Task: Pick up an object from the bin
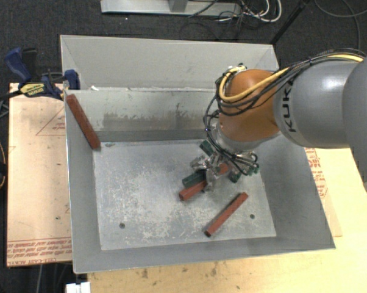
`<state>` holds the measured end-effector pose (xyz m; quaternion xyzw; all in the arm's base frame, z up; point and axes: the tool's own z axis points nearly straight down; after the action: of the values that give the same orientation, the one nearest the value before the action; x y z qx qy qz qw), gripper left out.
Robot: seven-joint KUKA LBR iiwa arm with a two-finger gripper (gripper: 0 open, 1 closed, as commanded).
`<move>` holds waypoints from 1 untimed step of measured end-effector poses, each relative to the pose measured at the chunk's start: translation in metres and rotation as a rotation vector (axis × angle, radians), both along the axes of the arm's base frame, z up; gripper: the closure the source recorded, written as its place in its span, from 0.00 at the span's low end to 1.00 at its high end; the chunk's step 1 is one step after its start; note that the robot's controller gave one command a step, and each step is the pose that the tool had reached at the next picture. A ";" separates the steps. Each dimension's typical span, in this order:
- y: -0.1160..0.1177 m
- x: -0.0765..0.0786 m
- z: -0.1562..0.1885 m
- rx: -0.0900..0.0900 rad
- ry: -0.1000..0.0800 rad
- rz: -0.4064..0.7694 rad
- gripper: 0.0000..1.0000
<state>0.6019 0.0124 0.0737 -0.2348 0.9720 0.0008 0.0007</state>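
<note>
My gripper is low in the middle of the bin, under the orange wrist cover. It sits right over a small cluster of blocks. A dark green block pokes out to its left. Just below that lies a short red-brown block, tilted. Another green piece shows at the gripper's right side. Whether any of them is gripped is hidden by the gripper body. A long red-brown bar lies diagonally on the floor, below and to the right, apart from the gripper.
A second long red-brown bar leans along the bin's left wall at the back. The arm and its cables cover the right rear of the bin. Bare floor stretches across the left and front.
</note>
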 end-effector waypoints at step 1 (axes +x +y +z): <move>0.000 0.000 0.000 0.000 0.000 0.000 0.00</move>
<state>0.6020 0.0125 0.0737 -0.2350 0.9720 0.0009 0.0009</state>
